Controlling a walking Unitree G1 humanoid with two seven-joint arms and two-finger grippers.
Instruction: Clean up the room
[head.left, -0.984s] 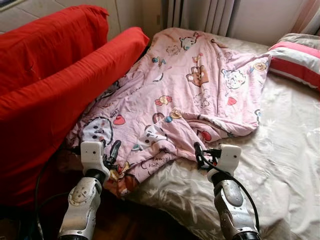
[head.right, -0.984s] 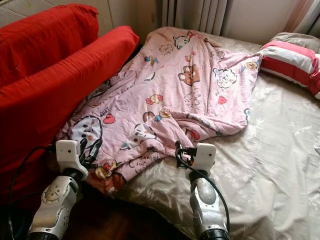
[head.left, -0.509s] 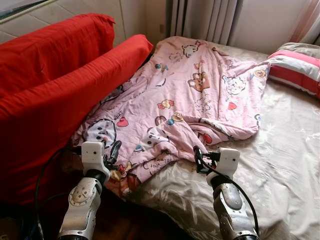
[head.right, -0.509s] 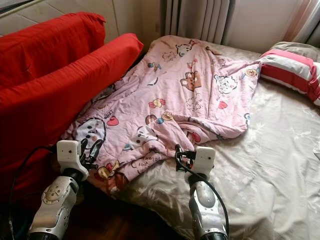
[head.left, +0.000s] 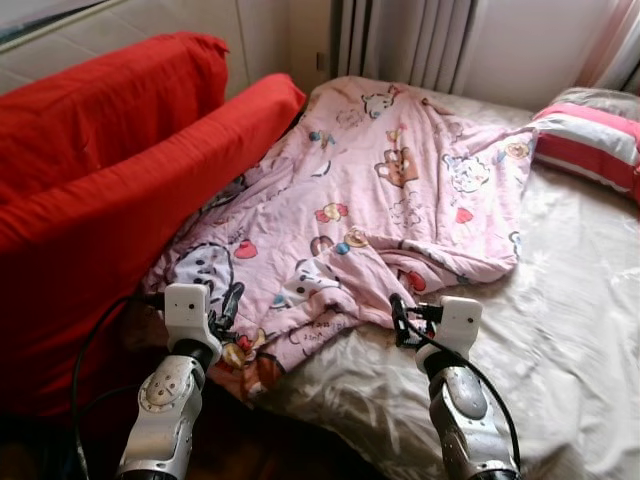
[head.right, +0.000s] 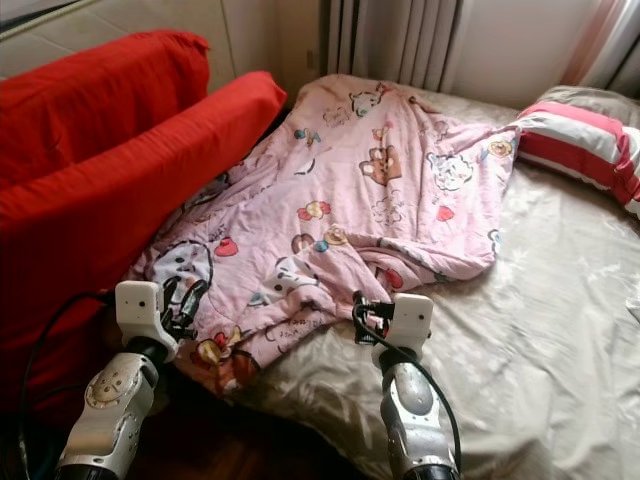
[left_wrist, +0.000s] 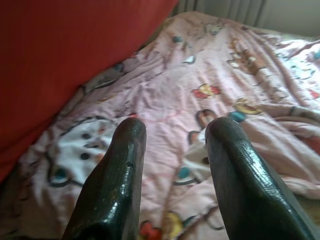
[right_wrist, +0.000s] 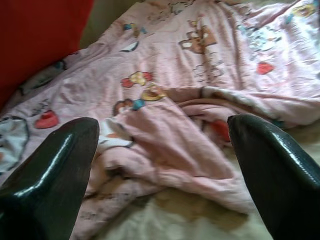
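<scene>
A pink cartoon-print blanket (head.left: 380, 190) lies rumpled across the bed, its near corner folded over and hanging off the bed's front edge. My left gripper (head.left: 224, 306) is held open just above the blanket's near left corner, with nothing between its fingers (left_wrist: 117, 185). My right gripper (head.left: 400, 320) hovers open beside the blanket's folded near edge, over the bare sheet, its fingers (right_wrist: 55, 175) wide apart and empty. The wrist views look along the blanket (left_wrist: 210, 85) (right_wrist: 200, 75) toward the far end of the bed.
A large red cushioned piece (head.left: 110, 190) leans along the bed's left side. A beige satin sheet (head.left: 570, 310) covers the bed on the right. A red-and-white striped pillow (head.left: 600, 135) lies at the far right. Curtains (head.left: 400, 40) hang behind the bed. Dark floor shows below.
The camera has tilted up slightly, so the scene sits lower in view. Both grippers stay open at about the same spots by the blanket's near edge.
</scene>
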